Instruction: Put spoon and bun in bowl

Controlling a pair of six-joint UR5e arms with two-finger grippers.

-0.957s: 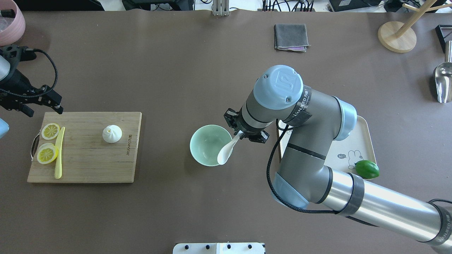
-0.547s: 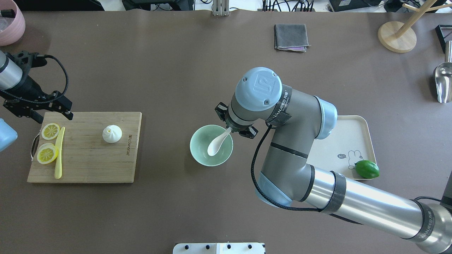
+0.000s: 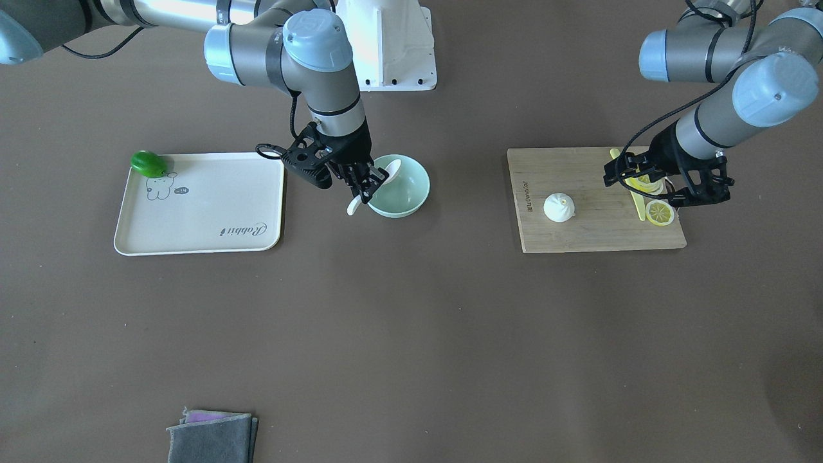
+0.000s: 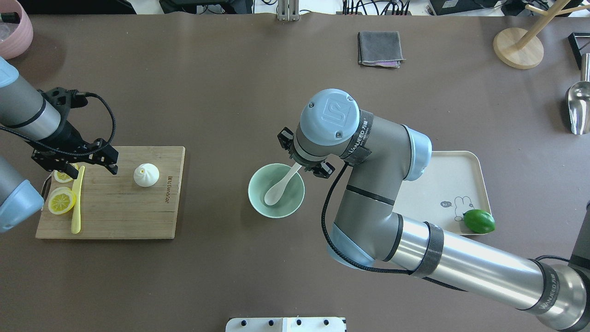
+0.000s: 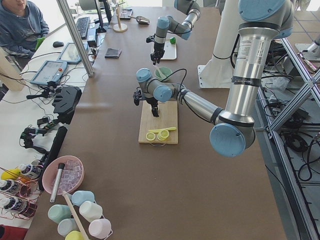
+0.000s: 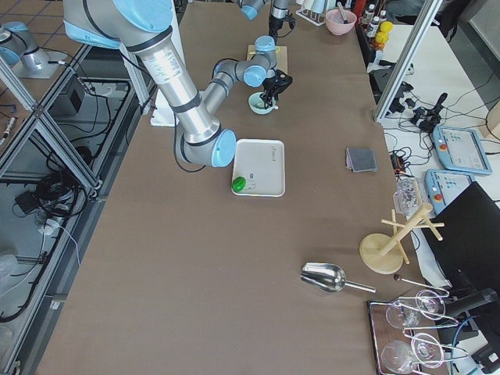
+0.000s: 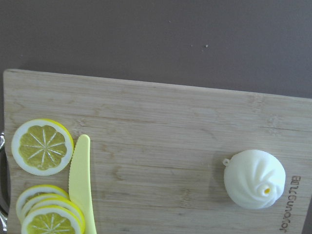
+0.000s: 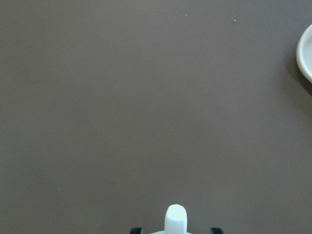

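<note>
Right claw (image 4: 302,165) opening around spoon (image 4: 275,194) handle, scoop over bowl (image 4: 252,198). Finish opening, then move away from spoon. Bun (image 4: 146,175) sits on board (image 4: 115,212); left claw (image 4: 73,161) apart.

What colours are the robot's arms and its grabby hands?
The right arm and the left arm are shiny silver tubes with grey joints and round pale-blue caps; one cap has a raised logo. Dark bands carry small writing. The right gripper and the left gripper are black, with black cables looping to them.
</note>
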